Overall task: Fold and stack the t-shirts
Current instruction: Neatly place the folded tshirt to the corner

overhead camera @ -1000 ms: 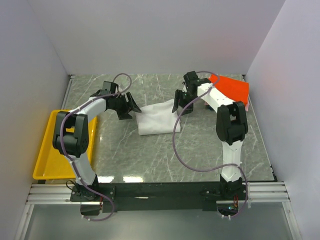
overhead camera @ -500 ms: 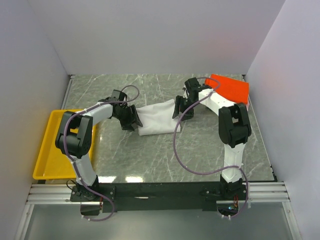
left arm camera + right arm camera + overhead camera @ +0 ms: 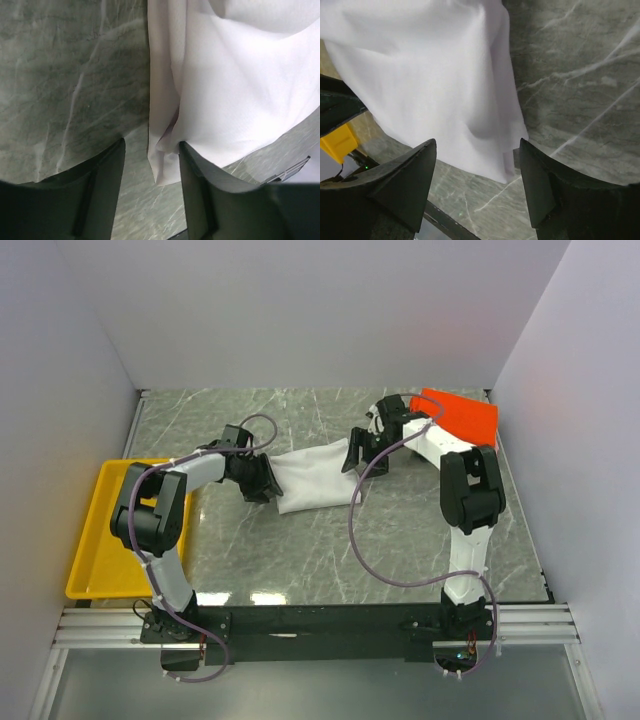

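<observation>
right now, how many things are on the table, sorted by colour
white shirt: 1
orange-red shirt: 1
yellow tray: 1
total: 3

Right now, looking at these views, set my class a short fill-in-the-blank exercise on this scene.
The t-shirt lying between the left gripper and right gripper is ____. The folded orange-red shirt lies in the far ____ corner of the table. The plastic tray is coloured ____. Both grippers' jaws stand ____.
Missing words: white, right, yellow, open.
</observation>
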